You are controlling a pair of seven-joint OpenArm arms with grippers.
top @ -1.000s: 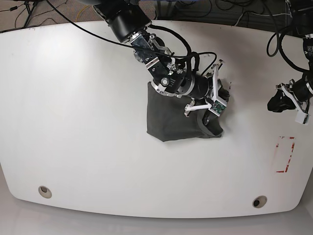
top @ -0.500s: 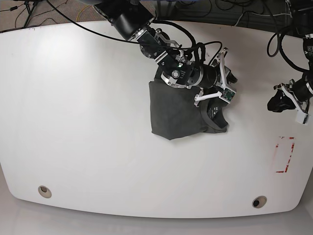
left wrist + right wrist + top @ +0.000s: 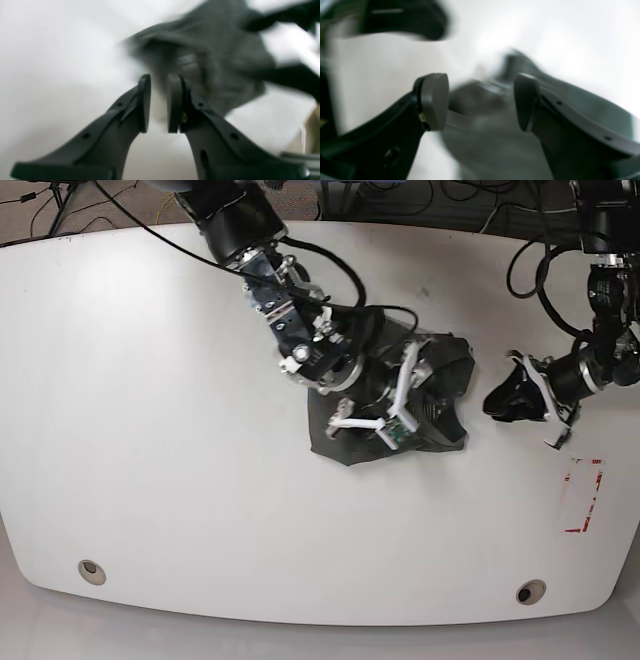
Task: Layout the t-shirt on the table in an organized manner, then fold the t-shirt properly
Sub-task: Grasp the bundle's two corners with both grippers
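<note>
From where I stand the t-shirt (image 3: 420, 395) lies bunched mid-table (image 3: 150, 430), nowhere near spread or folded, the right gripper (image 3: 480, 102) spread wide over it holding nothing, the left gripper (image 3: 158, 103) barely parted and empty.

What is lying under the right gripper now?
The crumpled t-shirt lies under the open right gripper, on the white table. The arm covers part of the cloth.

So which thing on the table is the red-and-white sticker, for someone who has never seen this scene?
Start from the big white table in the base view and go to its right end. Past the crumpled dark t-shirt at the centre, nearer the front edge, lies the sticker: a flat pale rectangle with red edging, the only coloured mark there.
</note>
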